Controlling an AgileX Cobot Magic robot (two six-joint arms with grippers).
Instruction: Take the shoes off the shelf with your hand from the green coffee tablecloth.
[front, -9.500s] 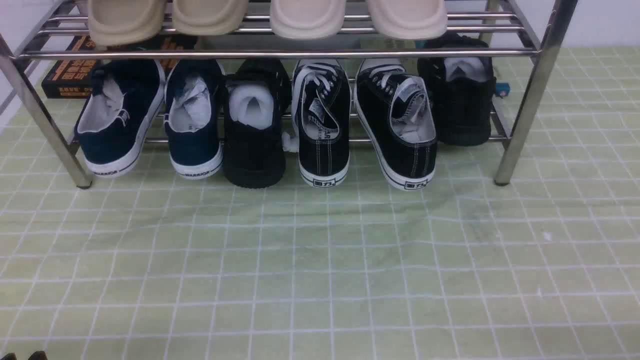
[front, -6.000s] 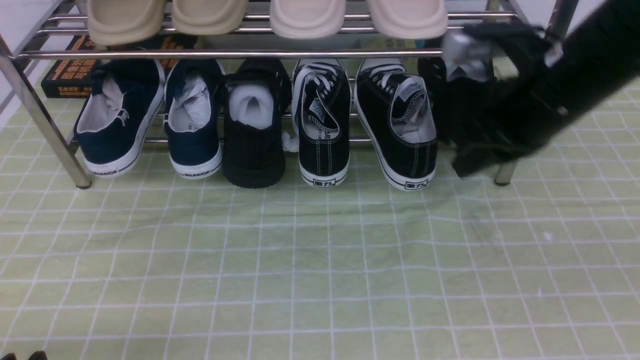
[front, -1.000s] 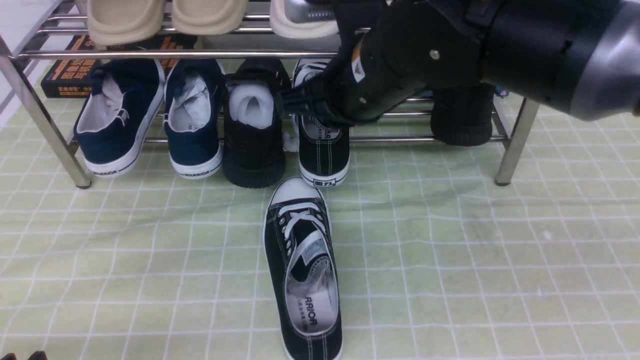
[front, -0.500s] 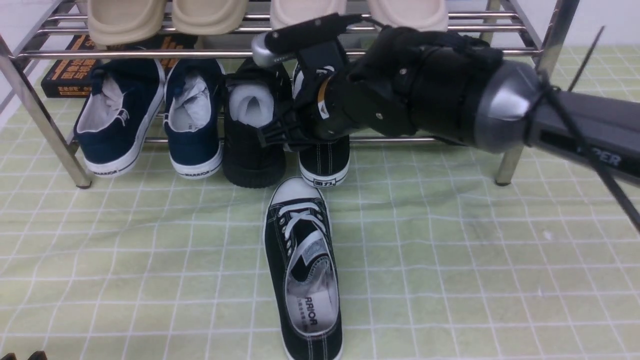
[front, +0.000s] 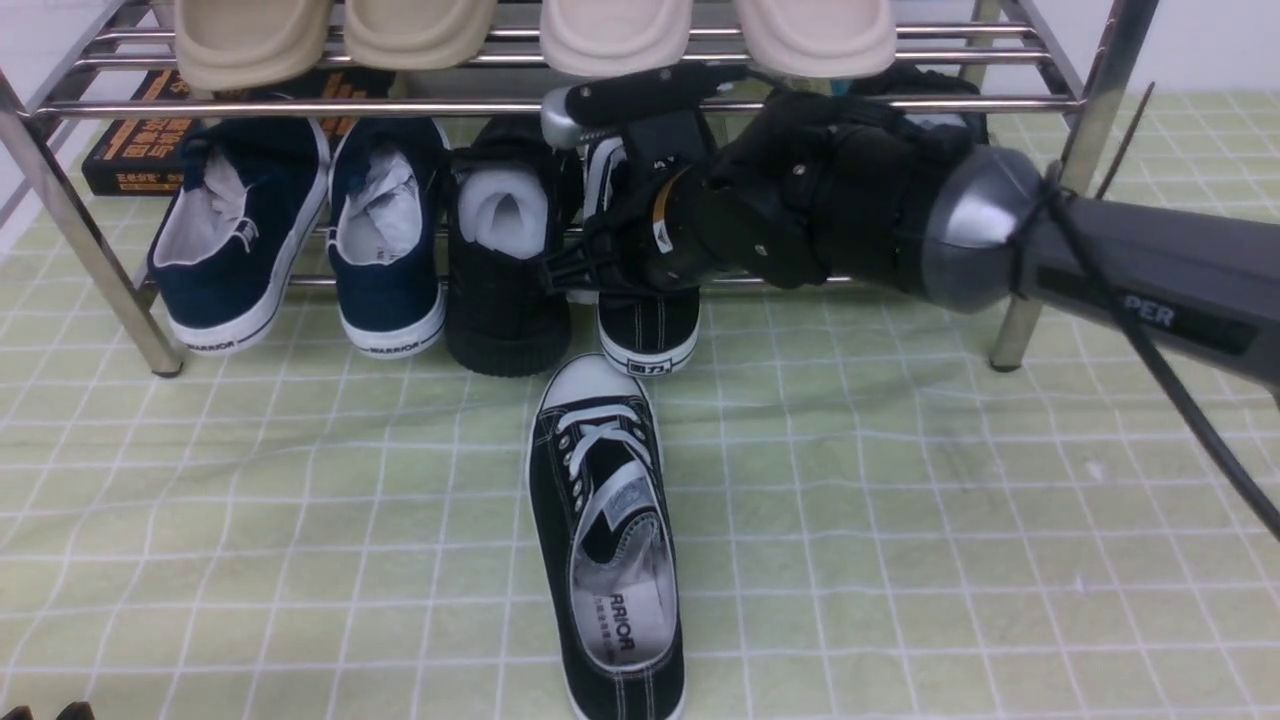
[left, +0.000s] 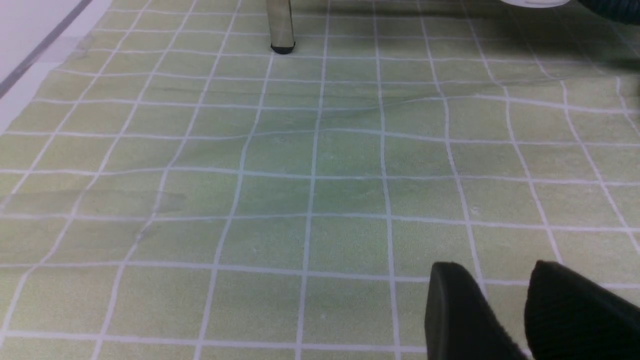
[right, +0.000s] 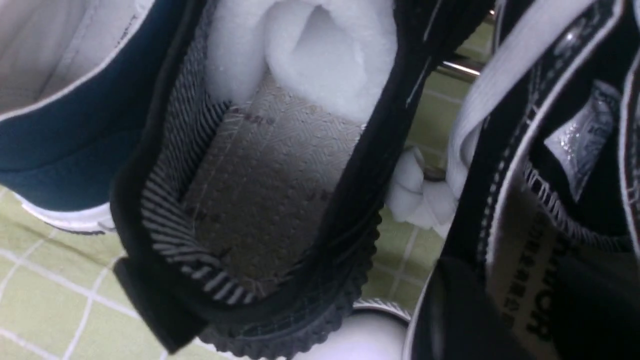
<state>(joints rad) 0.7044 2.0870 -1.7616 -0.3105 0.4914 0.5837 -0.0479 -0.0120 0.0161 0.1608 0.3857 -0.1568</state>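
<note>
Pale, faintly violet wall (front: 1210, 45) at far side.

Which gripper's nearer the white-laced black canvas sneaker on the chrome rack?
Right. The right gripper is at that sneaker; the left gripper is far off, bottom-left in the front view.

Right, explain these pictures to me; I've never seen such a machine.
This is a two-armed robot. The front view looks forward from between its arms; each wrist view comes from a camera on one arm. Each arm ends in a pincer.

The right pincer is at the metal rack, open, over a black knit shoe and a black canvas sneaker. I see nothing gripped, though I can't tell whether it touches either. The left pincer is open above the green cloth, holding nothing.

The other canvas sneaker lies sole down on the cloth. Navy sneakers and pale clogs sit on the rack.
</note>
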